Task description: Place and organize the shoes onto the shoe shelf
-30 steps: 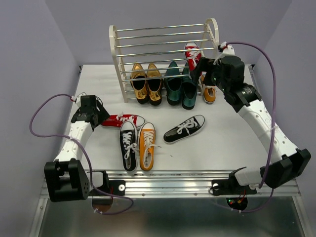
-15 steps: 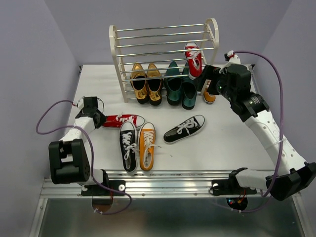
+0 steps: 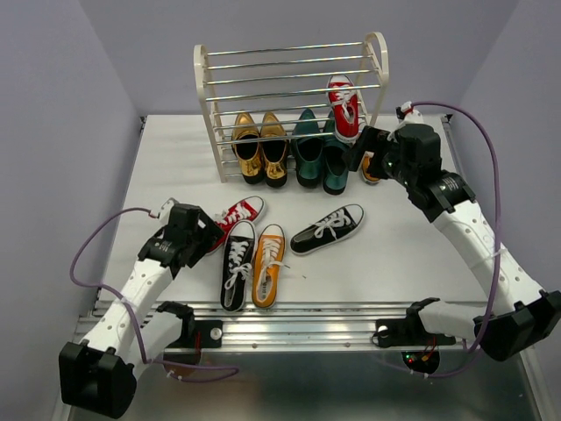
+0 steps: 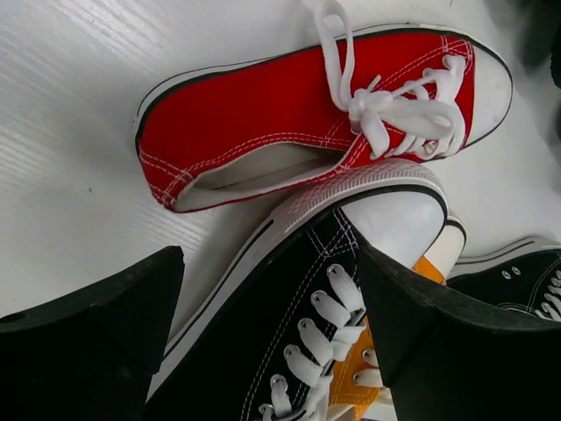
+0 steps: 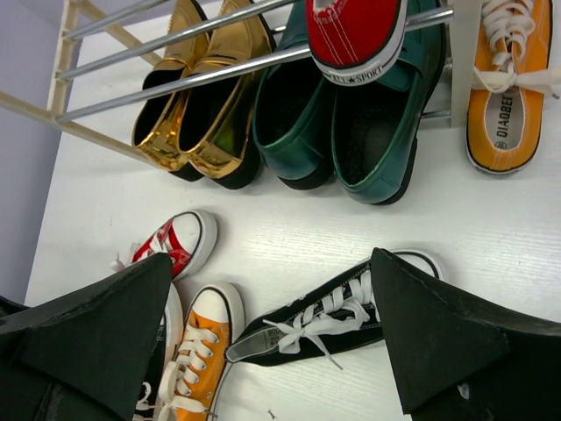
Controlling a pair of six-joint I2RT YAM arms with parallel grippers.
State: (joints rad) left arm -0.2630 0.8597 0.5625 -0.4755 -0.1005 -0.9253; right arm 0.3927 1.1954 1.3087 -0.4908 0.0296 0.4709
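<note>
Hovering wide open, the left hand point(image 4: 270, 263) straddles the toe of the black sneaker point(image 4: 294, 329), red sneaker point(image 4: 280, 105) just beyond

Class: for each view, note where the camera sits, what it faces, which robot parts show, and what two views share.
Top external: above, behind the bases; faces down on table, shoe shelf; both arms show.
Left wrist: on the left arm; faces the red sneaker, black sneaker toe; own fingers show.
Right wrist: on the right arm; faces gold pair, green pair; own fingers show.
All share that red sneaker.
</note>
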